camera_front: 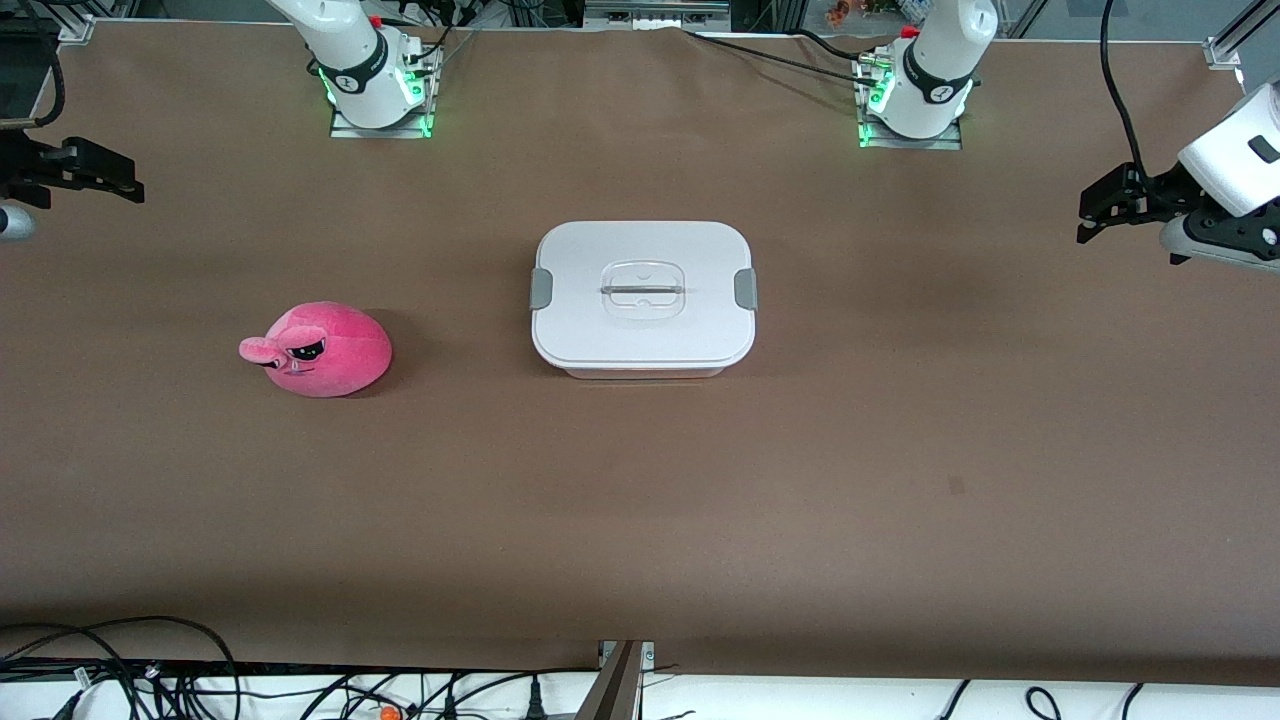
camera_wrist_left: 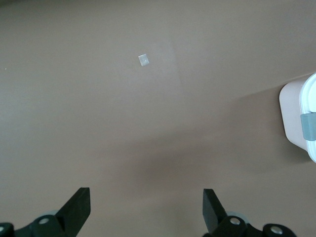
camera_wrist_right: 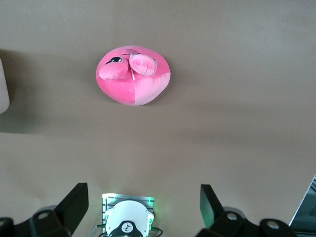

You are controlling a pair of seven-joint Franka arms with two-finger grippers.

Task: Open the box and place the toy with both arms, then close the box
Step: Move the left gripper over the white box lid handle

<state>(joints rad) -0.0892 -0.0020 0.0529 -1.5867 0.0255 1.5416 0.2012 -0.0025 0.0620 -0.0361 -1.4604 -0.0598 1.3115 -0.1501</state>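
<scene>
The box stands closed in the middle of the table, its white lid on and one grey clip at each short end. The toy lies apart from it, toward the right arm's end and a little nearer to the front camera.

Both arms wait high at the two ends of the table. The left gripper hangs over bare table at its own end, its jaws wide apart and holding nothing. The right gripper is over the opposite end, also spread fully and empty.

The step in hand, as I judge it, is to open the box. To do it well, each gripper should come down to the clip on its own side, so both release evenly and the lid does not tilt or drag the tub. The clear recessed handle looks shallow, so fingers must go in straight. The toy is soft and should yield to a light grip.

The table is covered in smooth brown paper. A small pale scrap, maybe tape, lies on it. Cables run along the edge nearest the front camera.
</scene>
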